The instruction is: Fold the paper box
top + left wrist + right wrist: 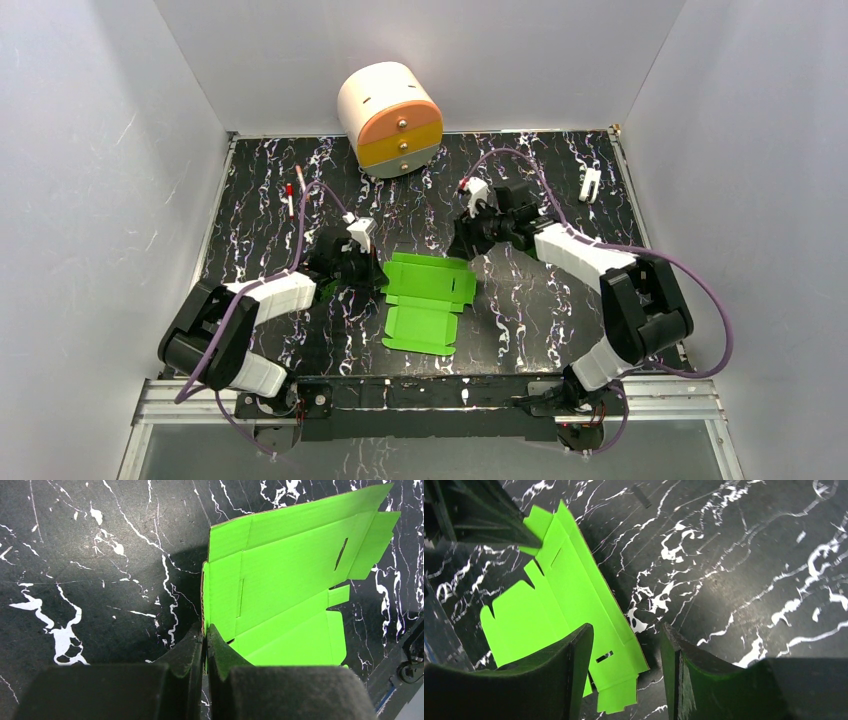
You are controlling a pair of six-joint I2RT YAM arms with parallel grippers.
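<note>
the paper box (pixel 428 298) lay on the table (pixel 530 310), mid-table between the two arms. the left gripper (pixel 205 629) sat at its left edge, fingers pinched on that edge. the right gripper (pixel 626 630) hung at its far right corner, one finger either side of the edge. the drawer unit (pixel 392 118) stood behind the box at the table's far edge. two pens (pixel 291 197) lay far left, a small object (pixel 590 184) far right.

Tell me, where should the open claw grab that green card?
Probably its far edge flap, coming from the far right. The paper box is thin card lying nearly flat, so only an edge can be pinched; the left claw holds the left edge, and the right claw hangs open there.
</note>
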